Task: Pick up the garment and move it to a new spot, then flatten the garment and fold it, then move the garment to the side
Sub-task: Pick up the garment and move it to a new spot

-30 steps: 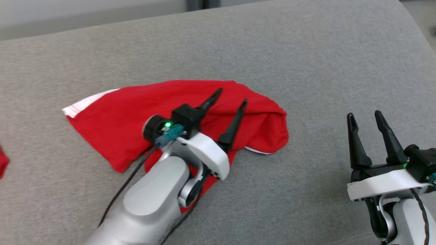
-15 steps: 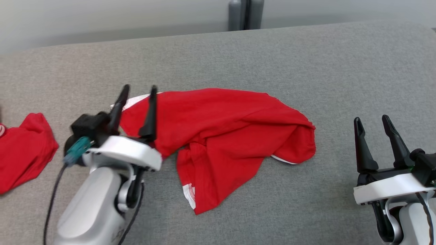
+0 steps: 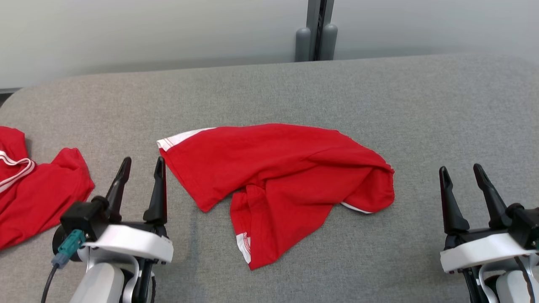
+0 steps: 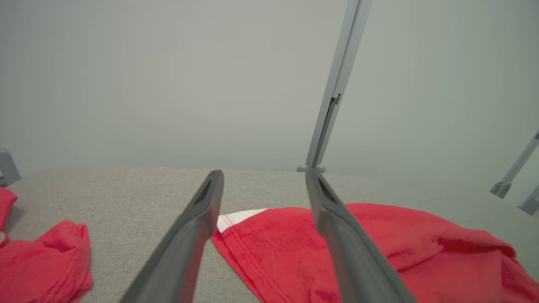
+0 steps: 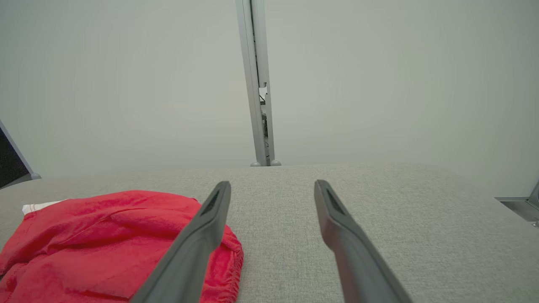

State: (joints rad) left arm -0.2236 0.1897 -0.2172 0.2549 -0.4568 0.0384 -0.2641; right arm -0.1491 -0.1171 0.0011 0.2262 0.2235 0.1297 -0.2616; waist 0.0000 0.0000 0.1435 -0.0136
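You see the garment (image 3: 273, 168) between left gripper (image 3: 143, 160) and right gripper (image 3: 460, 168), both spread and empty; its length runs left-right.

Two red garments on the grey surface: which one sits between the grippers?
The middle garment, between left gripper and right gripper, white band at its corner. The other garment lies outside the left gripper, at the picture's left edge.

Left gripper (image 3: 141, 166) sits lower left, right gripper (image 3: 461, 172) lower right; both fingers spread, empty, pointing up.
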